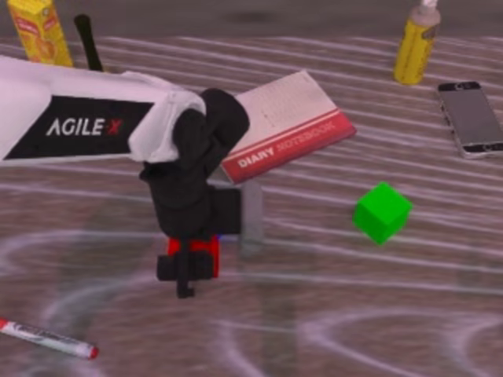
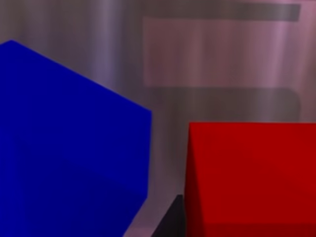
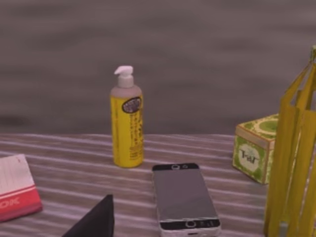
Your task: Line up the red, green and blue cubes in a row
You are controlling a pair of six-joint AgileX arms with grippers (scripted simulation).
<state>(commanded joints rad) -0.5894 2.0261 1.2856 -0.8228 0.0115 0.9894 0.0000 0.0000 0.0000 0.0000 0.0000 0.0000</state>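
At the desk's point(image 1: 440, 314) far left, around ten o'clock, stands a yellow carton point(image 1: 39, 30), and a red-tipped marker point(image 1: 47, 339) lies down at eight o'clock. The left arm point(image 1: 86, 118) reaches in from nine o'clock, its left end effector point(image 1: 186, 271) low over the red cube point(image 1: 206, 248), which peeks out beneath it a little left of centre; whether it is clenched or released I cannot tell. From the left wrist camera the blue cube point(image 2: 69, 148) sits just beside the red one, a narrow gap between them. The red-and-white notebook point(image 1: 287, 124) lies toward twelve o'clock. The green cube point(image 1: 382, 212) rests alone at three o'clock, well apart from the others. A yellow pump bottle point(image 1: 416, 43) and a phone point(image 1: 470, 118) sit near two o'clock. The right end effector is out of sight.
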